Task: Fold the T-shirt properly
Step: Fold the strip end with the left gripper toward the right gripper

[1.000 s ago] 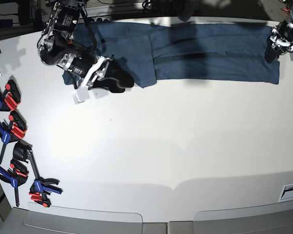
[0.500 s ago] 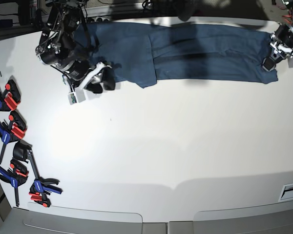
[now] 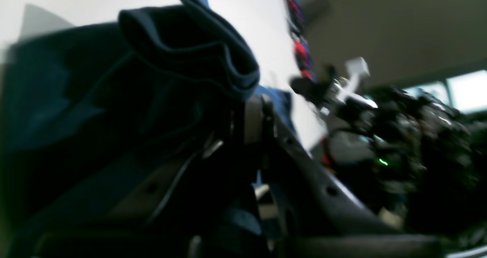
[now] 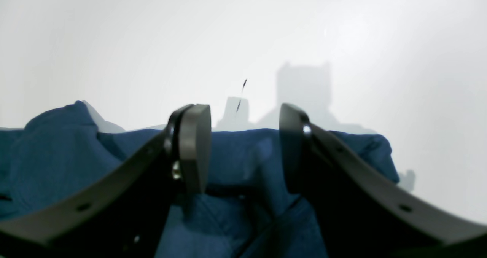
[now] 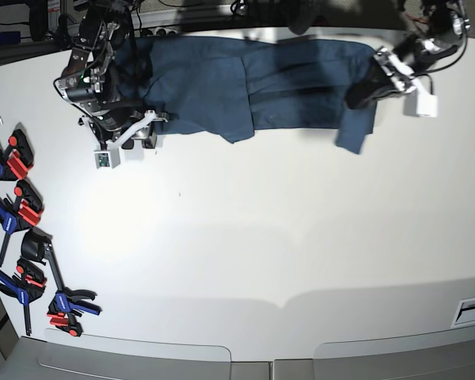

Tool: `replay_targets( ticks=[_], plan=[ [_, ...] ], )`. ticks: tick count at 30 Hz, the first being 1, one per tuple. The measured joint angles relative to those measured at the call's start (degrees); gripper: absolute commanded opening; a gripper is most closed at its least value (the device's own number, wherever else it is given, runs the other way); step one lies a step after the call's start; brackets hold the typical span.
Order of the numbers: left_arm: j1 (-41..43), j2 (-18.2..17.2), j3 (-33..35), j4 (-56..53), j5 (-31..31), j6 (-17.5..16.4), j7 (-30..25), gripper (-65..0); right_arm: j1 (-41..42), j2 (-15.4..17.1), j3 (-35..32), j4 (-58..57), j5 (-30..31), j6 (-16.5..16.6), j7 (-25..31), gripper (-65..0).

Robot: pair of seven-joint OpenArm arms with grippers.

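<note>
Since a second ago the left gripper has carried the shirt's right end inward toward the middle, so a corner of cloth now hangs off it in a loose flap; the right gripper has moved above the cloth toward the left edge of the shirt.

The T-shirt lies as a long dark-blue band along the far edge of the white table, already narrowed lengthwise. In the left wrist view the jaws are pressed together on a bunched fold of the T-shirt, the hem rolled over above them. In the right wrist view the right gripper stands spread with nothing between its fingers, poised well above the shirt's edge.

The step in hand looks like folding the right end over onto the middle. To do it well, I'd judge the held end should travel level and low enough that the trailing flap lays flat instead of doubling under, and its edges should line up with the band's near and far edges before release. The free gripper could pin the left part so the band doesn't drag. Clamps sit well apart at the left.
</note>
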State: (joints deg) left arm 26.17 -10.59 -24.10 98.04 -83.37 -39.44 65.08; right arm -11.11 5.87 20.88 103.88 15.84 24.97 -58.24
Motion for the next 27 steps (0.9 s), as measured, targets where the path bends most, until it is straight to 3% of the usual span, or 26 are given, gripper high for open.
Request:
replay_targets(
  ticks=[6,13,19,22,23,26,27],
  plan=[
    [-1.68,2.80,11.34,0.00,1.25,0.00,-2.84,-65.0,0.00,0.00,0.00,0.00,0.00,0.00,0.00,-37.9],
    [-4.98,4.22,20.24,0.00,11.26,0.09,-6.47,-65.0,0.00,0.00,0.00,0.00,0.00,0.00,0.00,-37.9],
    [-6.01,4.24,23.43,0.00,17.55,0.13,-9.60,-65.0,0.00,0.00,0.00,0.00,-0.02,0.00,-0.02,-37.9],
    [-6.03,4.22,23.41,0.00,17.68,0.15,-9.57,-65.0,0.00,0.00,0.00,0.00,-0.02,0.00,-0.02,-37.9],
    [-6.03,4.22,23.41,0.00,17.66,0.15,-9.33,-60.9,0.00,0.00,0.00,0.00,-0.04,0.00,-0.02,-37.9],
    [-6.01,4.22,23.41,0.00,17.64,0.15,-8.28,-38.6,0.00,0.00,0.00,0.00,-0.02,0.00,-0.02,-37.9],
    [-6.03,4.22,23.41,0.00,17.66,0.15,-8.31,-35.7,0.00,0.00,0.00,0.00,-0.02,0.00,-0.02,-37.9]
  ],
)
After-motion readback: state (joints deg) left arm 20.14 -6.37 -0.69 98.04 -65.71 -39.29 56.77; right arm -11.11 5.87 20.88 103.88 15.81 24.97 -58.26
